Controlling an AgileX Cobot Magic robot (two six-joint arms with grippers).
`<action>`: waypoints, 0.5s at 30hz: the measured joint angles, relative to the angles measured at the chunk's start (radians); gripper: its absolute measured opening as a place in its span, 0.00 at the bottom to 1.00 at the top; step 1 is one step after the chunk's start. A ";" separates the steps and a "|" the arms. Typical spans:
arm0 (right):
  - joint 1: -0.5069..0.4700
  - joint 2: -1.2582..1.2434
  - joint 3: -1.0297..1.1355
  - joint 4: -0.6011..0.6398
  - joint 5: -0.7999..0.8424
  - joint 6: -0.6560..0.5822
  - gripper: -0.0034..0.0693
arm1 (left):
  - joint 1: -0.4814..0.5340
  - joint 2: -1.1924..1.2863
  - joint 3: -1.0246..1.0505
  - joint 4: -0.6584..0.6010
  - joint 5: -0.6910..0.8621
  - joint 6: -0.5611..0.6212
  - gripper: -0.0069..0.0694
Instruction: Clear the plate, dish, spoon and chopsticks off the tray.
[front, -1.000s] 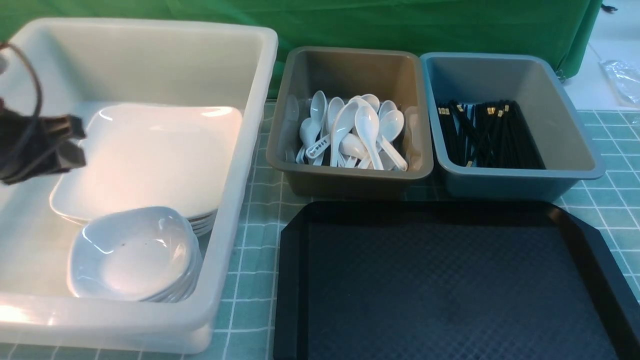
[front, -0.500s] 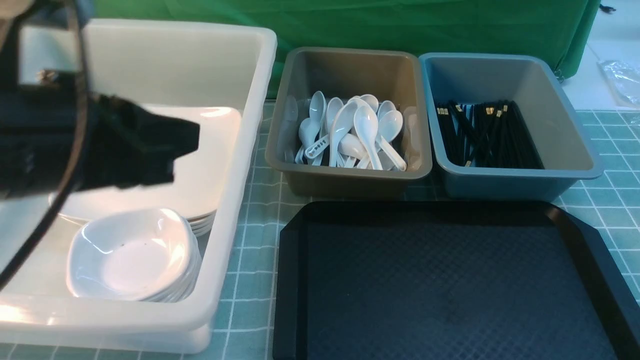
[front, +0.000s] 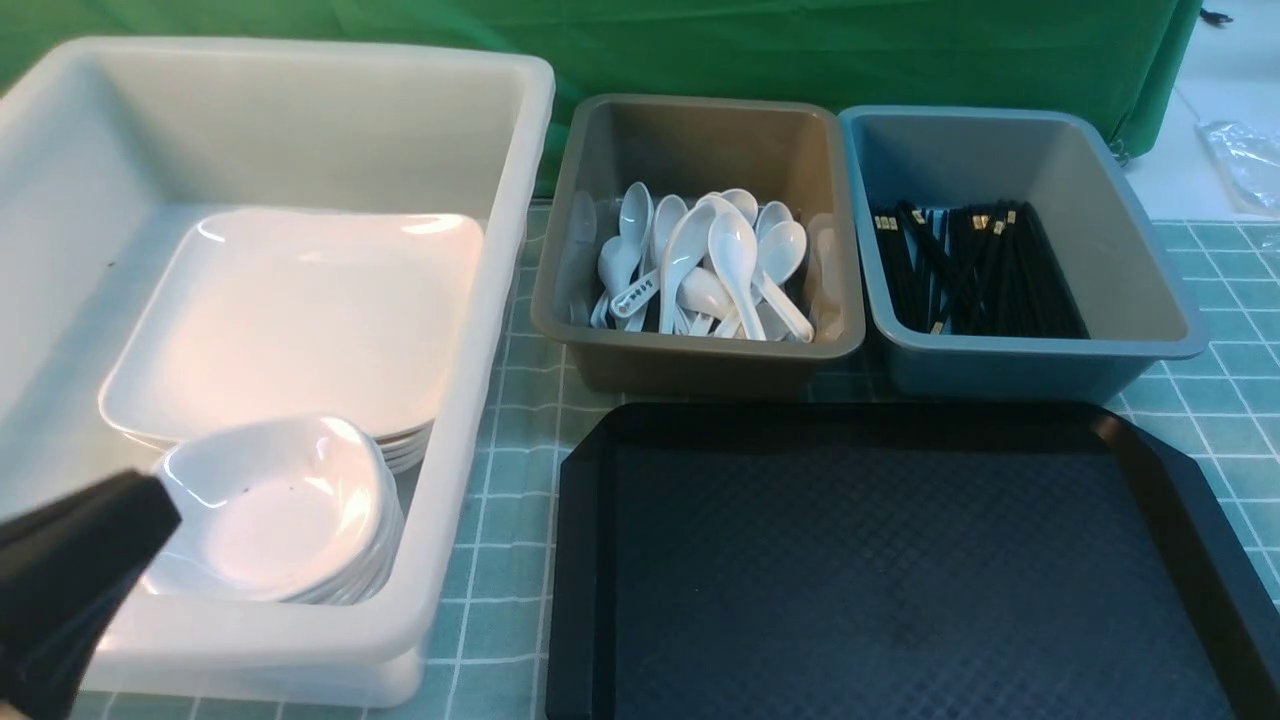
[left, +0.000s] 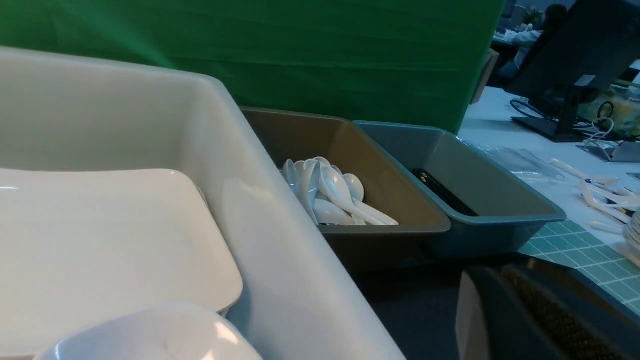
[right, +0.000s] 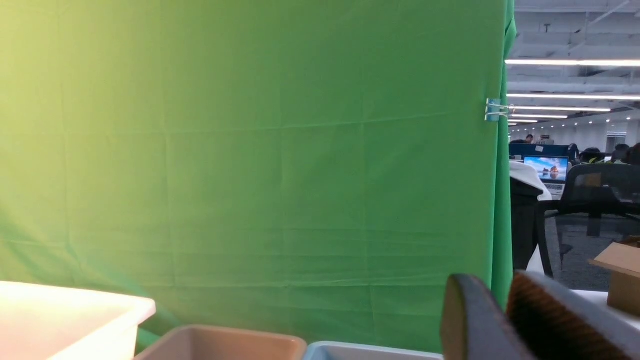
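- Front view – the tray (front: 900, 560) is bare over all of its face that shows, though its near edge runs out of frame. The plate (front: 300, 320) lies flat on top of a stack in the white tub (front: 530, 150), with a stack of small dishes (front: 270, 510) just in front of it and overlapping its near edge. The spoons (front: 735, 260) are heaped in the brown tub (front: 700, 130). The chopsticks (front: 980, 270) lie in the blue-grey tub (front: 1100, 220), their long axes running roughly front to back.
- The left fingers (front: 80, 560) show as a dark blur low at the near left corner of the white tub, pressed together and holding nothing. The dishes are just beside them, and the plate is forward and to their right. The left arm is clearly the nearer one to that tub.
- Left wrist view – the camera looks along the white tub's side wall toward the two smaller tubs. The plate and spoons are plain to see here, and part of one finger is dark in the corner.
- Right wrist view – the right fingers (right: 550, 320) sit at the frame's edge against the green curtain (right: 250, 150), well back from everything. I cannot tell whether they are spread or closed, and nothing shows between them.
- My judgement is that nothing is left on the tray to reach for – the task looks finished.
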 joint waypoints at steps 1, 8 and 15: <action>0.000 0.000 0.000 0.000 0.000 0.000 0.28 | 0.000 -0.004 0.003 0.000 -0.001 0.000 0.10; 0.000 0.000 0.000 -0.001 0.000 0.000 0.31 | 0.000 -0.030 0.023 0.018 -0.007 0.000 0.10; 0.000 0.000 0.000 -0.001 0.000 0.000 0.33 | 0.000 -0.034 0.023 0.132 -0.007 0.000 0.11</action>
